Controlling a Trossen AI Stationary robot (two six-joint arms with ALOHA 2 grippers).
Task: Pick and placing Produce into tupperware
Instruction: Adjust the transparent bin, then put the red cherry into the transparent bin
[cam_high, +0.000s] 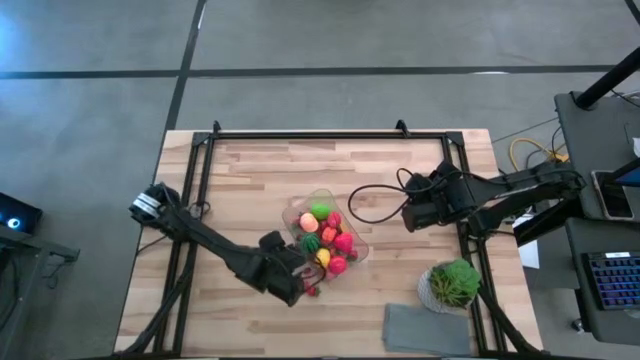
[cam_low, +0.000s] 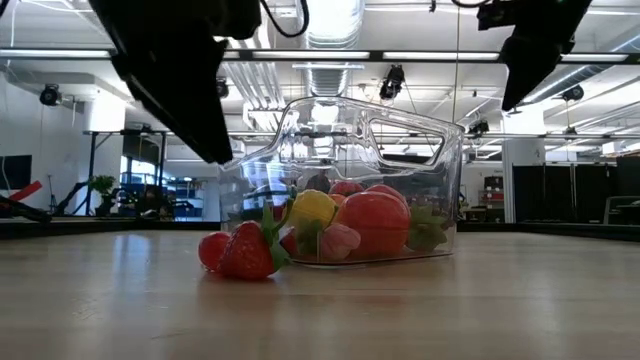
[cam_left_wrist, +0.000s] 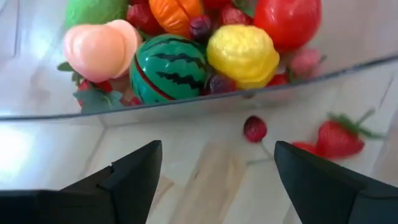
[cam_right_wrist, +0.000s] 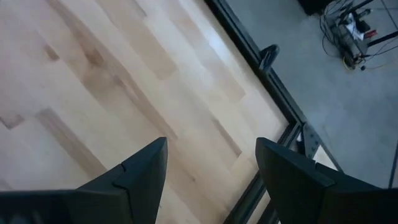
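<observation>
Tupperware (cam_high: 352, 236) wall blurs produce (cam_left_wrist: 171, 65); left end effector (cam_left_wrist: 214, 171) hovers agape.

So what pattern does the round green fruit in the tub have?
Dark wavy stripes on green, like a watermelon; clearest in the left wrist view.

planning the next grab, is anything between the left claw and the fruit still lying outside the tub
Nothing visible. The open left claw hangs over bare wood, with the small dark red berry and red toy strawberry just ahead, outside the clear plastic tub's wall.
</observation>
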